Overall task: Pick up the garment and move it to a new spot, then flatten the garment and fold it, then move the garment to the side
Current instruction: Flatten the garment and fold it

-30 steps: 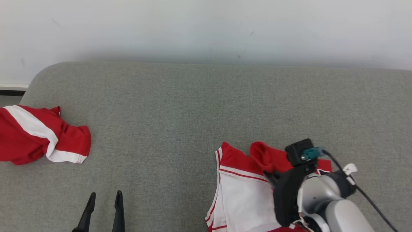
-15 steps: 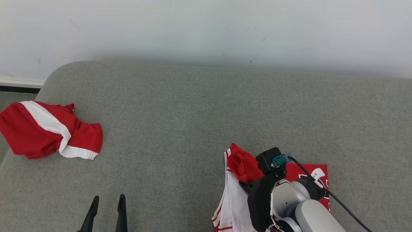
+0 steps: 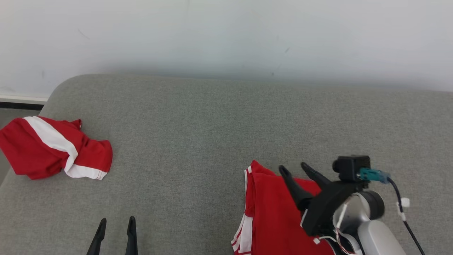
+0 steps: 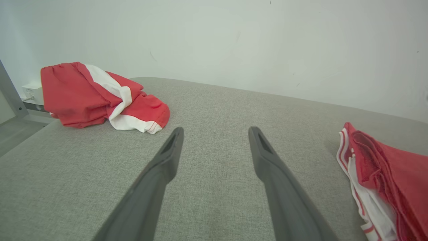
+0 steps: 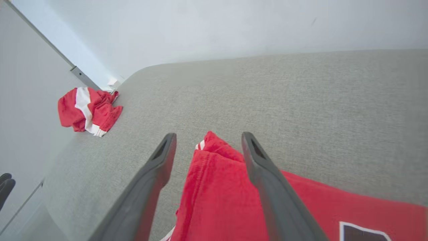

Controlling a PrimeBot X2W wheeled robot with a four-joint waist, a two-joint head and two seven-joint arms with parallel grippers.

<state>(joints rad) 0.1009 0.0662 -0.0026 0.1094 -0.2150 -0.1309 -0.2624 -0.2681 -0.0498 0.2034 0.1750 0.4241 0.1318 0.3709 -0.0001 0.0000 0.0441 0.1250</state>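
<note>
Grey bench (image 3: 198, 117) | right tool (image 3: 293, 166) spread, over red garment (image 3: 272, 212) | left tool (image 3: 117, 219) spread, empty | red-white cloth (image 3: 53, 148) far left

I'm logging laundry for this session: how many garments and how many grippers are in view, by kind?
Red-and-white garments: 2 (crumpled garment at left, right-hand garment)
Grippers: 2 (left gripper, right gripper)
Total: 4

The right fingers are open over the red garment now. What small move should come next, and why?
Probably draw the open right gripper back and to the right, clear of the garment. The garment lies folded, red side up, and the open fingers have just let go of the fold; moving it aside seems the step left.
</note>
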